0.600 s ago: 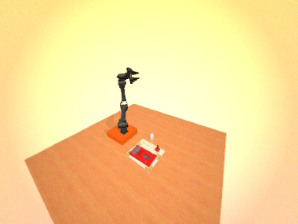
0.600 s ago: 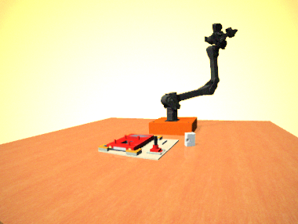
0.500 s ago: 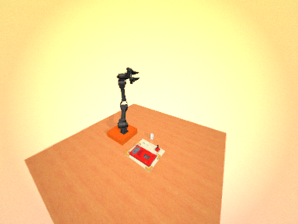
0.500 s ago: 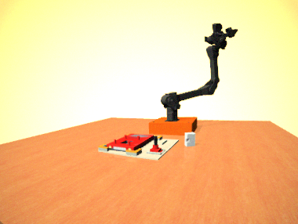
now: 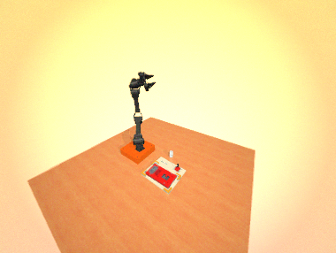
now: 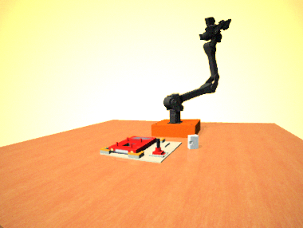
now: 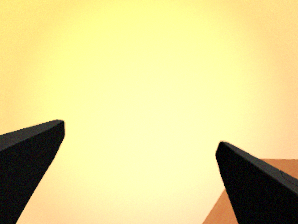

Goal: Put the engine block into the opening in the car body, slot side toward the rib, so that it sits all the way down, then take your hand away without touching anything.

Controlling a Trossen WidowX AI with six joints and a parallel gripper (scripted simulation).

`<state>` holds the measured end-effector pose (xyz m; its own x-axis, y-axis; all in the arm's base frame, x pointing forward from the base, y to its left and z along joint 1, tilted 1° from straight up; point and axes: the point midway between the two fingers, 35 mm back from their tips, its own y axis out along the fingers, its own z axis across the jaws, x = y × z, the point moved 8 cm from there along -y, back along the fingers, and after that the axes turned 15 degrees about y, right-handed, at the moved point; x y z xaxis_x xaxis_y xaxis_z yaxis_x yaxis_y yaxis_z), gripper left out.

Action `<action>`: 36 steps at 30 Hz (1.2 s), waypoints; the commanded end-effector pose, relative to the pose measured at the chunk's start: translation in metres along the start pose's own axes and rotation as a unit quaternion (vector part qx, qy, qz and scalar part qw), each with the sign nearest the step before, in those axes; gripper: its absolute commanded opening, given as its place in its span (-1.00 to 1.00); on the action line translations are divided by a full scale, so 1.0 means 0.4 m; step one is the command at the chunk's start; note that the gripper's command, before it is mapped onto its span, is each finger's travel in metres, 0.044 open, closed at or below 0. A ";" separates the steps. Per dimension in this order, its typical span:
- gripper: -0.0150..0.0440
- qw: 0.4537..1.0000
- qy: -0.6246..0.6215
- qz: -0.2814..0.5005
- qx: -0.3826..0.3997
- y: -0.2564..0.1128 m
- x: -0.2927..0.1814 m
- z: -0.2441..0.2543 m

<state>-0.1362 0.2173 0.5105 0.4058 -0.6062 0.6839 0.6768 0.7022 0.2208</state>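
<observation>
My gripper (image 5: 154,80) (image 7: 143,138) is open and empty, high above the table and well clear of the parts. The red car body (image 5: 160,172) (image 6: 139,140) lies flat on the pale board, with a dark opening in its top. A small whitish block (image 5: 171,154) (image 6: 193,143), which looks like the engine block, stands upright on the table beside the board, outside the car body. A dark notch shows on its side in the exterior view. The rib inside the opening is too small to make out. Neither part shows in the wrist view.
The pale board (image 5: 167,160) (image 6: 167,155) carries yellow-and-grey corner pieces around the car body and a small red part (image 5: 178,168) (image 6: 158,152) with a black upright knob. Thin pegs rise from the car body. The arm stands on an orange base (image 5: 138,156) (image 6: 175,129) behind the board.
</observation>
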 end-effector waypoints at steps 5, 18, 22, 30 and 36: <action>1.00 0.998 0.038 -0.035 0.027 -0.017 0.127 -0.042; 1.00 0.991 0.104 -0.067 0.040 -0.031 0.315 -0.149; 1.00 0.989 0.119 -0.076 0.038 -0.028 0.363 -0.187; 1.00 0.987 0.128 -0.099 0.026 -0.018 0.419 -0.245; 1.00 0.983 0.147 -0.105 0.013 -0.005 0.464 -0.301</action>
<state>-0.0051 0.0683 0.5550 0.4185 -0.8061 0.4183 0.7328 0.5718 0.3688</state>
